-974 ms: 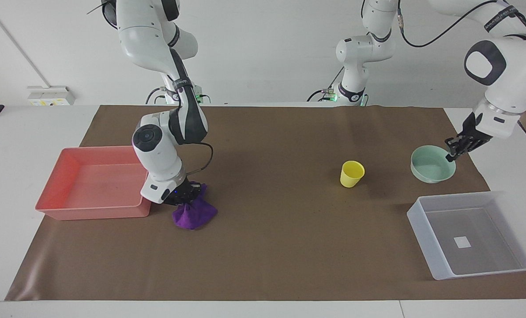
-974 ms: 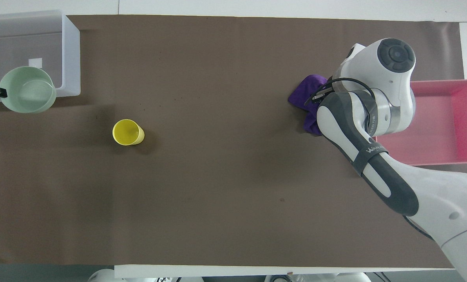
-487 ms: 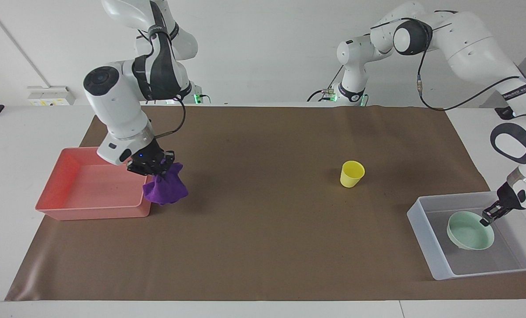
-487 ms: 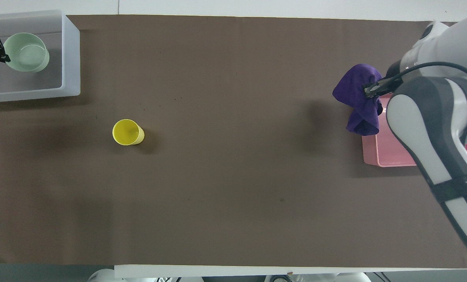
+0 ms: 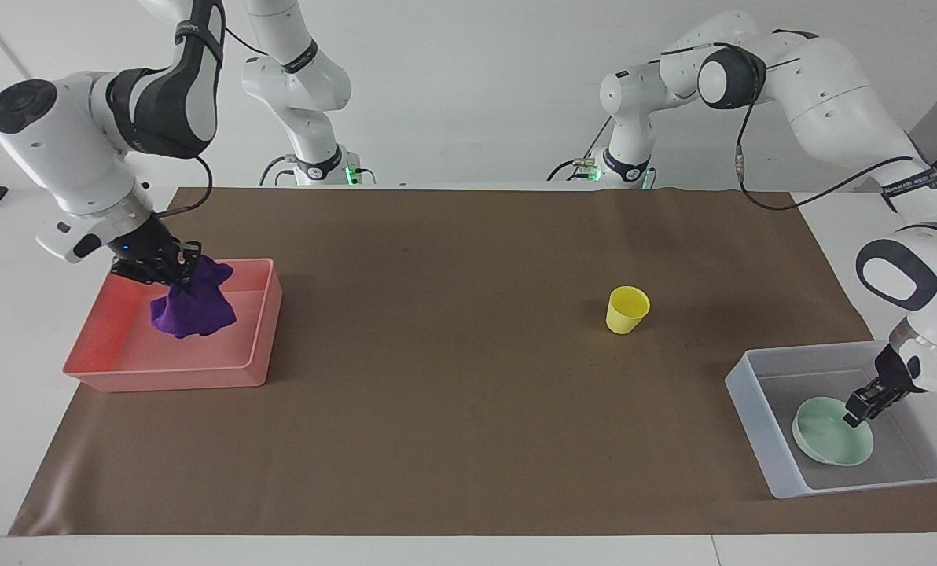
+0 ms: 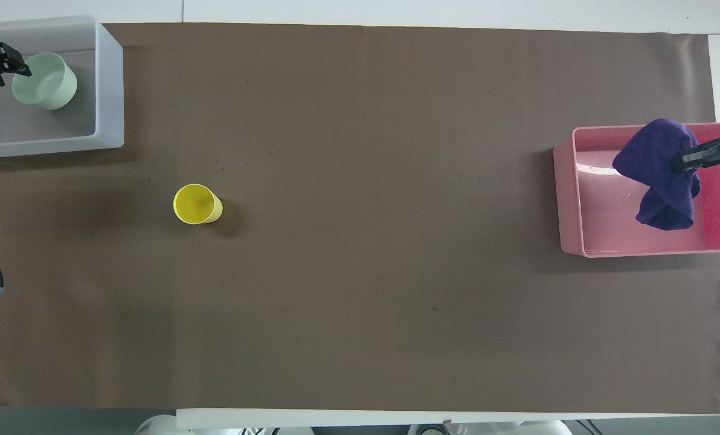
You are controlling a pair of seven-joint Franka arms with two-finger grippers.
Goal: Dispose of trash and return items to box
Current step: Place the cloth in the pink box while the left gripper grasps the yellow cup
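Note:
My right gripper (image 5: pixel 166 271) is shut on the purple rag (image 5: pixel 193 306), which hangs over the inside of the pink tray (image 5: pixel 170 377). The rag (image 6: pixel 662 175) and right gripper (image 6: pixel 683 160) also show over the tray (image 6: pixel 568 199) in the overhead view. My left gripper (image 5: pixel 861 413) is opening to let go of the rim of the mint-green bowl (image 5: pixel 830 444), low inside the clear box (image 5: pixel 751 409). The overhead view shows the bowl (image 6: pixel 46 90), left gripper (image 6: pixel 9 63) and box (image 6: pixel 109 90) too. The yellow cup (image 5: pixel 626 309) stands upright on the brown mat.
The cup (image 6: pixel 196 204) is nearer to the robots than the box, toward the left arm's end. The brown mat (image 5: pixel 453 393) covers most of the white table. The tray lies at the right arm's end, the box at the left arm's end.
My right gripper has carried the rag from the tray's edge to over the tray's inside. My left gripper has carried the bowl down into the box and is opening to let it go.

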